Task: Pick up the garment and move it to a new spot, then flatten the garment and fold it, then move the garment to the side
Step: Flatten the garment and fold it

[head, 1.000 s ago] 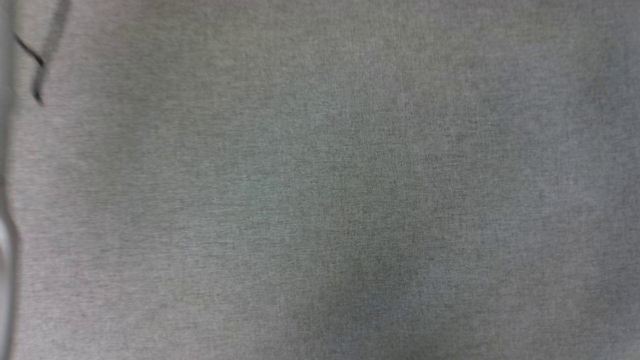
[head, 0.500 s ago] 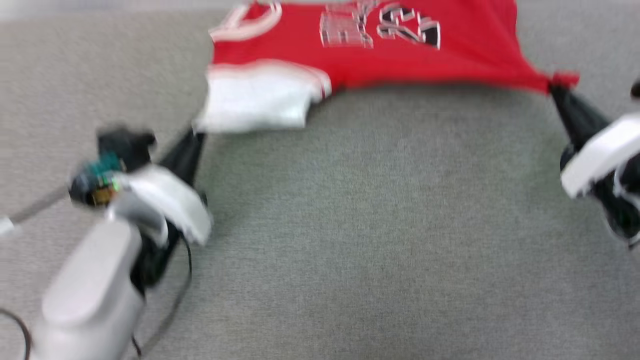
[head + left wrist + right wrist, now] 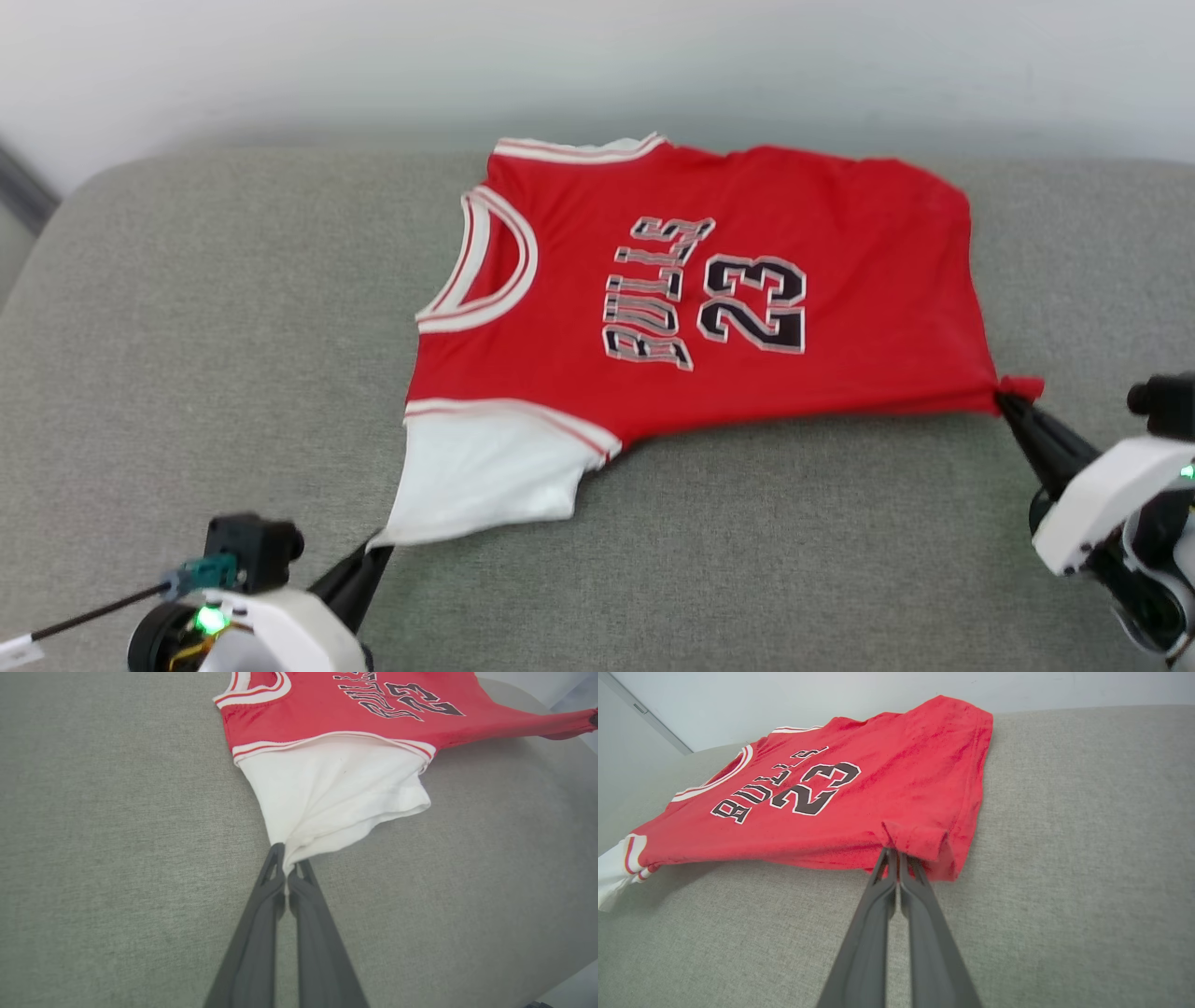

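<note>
The left gripper point(image 3: 286, 861), at seven o'clock in the head view, is clamped tight on the white sleeve's corner; the right gripper point(image 3: 896, 853), at four o'clock, pinches the red hem corner; between them the garment point(image 3: 747, 280) lies print-up on the grey cushion point(image 3: 233, 327), collar toward nine o'clock, far edge toward the pale wall point(image 3: 597, 56) at twelve.

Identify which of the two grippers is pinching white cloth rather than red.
The left gripper: it is shut on the white sleeve of the garment, while the right gripper pinches a red hem corner.
</note>
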Tool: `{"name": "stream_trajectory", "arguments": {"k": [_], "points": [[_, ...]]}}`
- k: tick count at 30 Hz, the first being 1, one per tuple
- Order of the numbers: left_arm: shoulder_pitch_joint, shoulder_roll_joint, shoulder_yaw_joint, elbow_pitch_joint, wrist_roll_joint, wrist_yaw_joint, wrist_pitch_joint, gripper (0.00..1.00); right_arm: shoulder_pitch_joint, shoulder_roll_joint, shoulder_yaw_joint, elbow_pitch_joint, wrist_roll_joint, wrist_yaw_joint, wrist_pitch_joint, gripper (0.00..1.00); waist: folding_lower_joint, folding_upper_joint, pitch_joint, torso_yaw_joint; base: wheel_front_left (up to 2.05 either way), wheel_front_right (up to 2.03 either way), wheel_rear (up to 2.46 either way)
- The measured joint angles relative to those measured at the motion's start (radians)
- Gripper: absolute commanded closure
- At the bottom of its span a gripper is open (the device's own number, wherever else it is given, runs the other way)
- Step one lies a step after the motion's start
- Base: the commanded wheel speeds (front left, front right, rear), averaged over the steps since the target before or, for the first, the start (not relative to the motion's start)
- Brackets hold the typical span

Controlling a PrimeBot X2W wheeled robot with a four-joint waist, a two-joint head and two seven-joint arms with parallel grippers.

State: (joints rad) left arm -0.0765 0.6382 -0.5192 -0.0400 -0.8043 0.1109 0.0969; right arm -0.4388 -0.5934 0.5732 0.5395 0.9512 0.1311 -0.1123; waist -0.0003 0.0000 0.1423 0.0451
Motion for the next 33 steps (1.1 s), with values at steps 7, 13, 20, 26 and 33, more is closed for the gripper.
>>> {"name": "stream_trajectory", "arguments": {"k": [7, 13, 20, 26, 33], "points": [[0.166, 0.076, -0.007, -0.107, -0.071, 0.028, 0.074, 1.00, 0.158, -0.034, -0.019, -0.070, -0.007, 0.000, 0.028, 1.00, 0.0000, 0.0000, -0.068, 0.008, 0.00, 0.00, 0.00], [0.284, 0.139, -0.023, -0.184, -0.135, 0.039, 0.146, 1.00, 0.321, -0.068, -0.067, -0.161, -0.015, 0.000, 0.096, 1.00, 0.0001, 0.0001, -0.094, 0.004, 0.00, 0.00, 0.00], [0.325, 0.176, -0.024, -0.234, -0.168, 0.040, 0.189, 1.00, 0.457, -0.068, -0.160, -0.258, -0.021, 0.000, 0.171, 1.00, 0.0002, 0.0001, -0.095, 0.000, 0.00, 0.00, 0.00], [0.285, 0.154, 0.010, -0.271, -0.160, 0.043, 0.141, 1.00, 0.500, -0.055, -0.236, -0.352, -0.033, 0.000, 0.229, 1.00, 0.0003, 0.0001, -0.074, -0.004, 0.00, 0.00, 0.00], [0.054, 0.127, 0.057, -0.299, -0.107, 0.022, 0.130, 1.00, 0.414, -0.039, -0.341, -0.460, -0.068, 0.000, 0.351, 1.00, 0.0004, 0.0000, 0.017, -0.005, 0.00, 0.00, 0.00]]}}
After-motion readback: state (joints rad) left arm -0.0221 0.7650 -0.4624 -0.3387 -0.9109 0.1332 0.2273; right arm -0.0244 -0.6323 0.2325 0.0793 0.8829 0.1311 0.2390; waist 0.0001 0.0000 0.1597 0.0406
